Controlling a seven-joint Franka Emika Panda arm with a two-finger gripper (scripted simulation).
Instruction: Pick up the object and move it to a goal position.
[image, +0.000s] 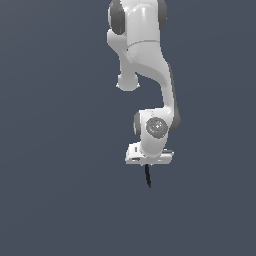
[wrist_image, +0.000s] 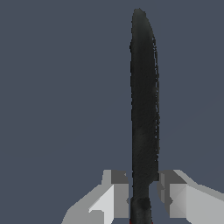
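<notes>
The object shows as a thin black stick poking out from under the white hand in the exterior view, near the middle of the picture. In the wrist view the object fills the picture's middle as a long black shaft, with a trace of dark red at its base. My gripper is shut on it: one grey fingertip presses on one side and the other on the opposite side. In the exterior view my gripper is mostly hidden under the hand.
The white arm reaches in from the top of the exterior view. A plain dark grey-blue surface lies all around, with nothing else on it.
</notes>
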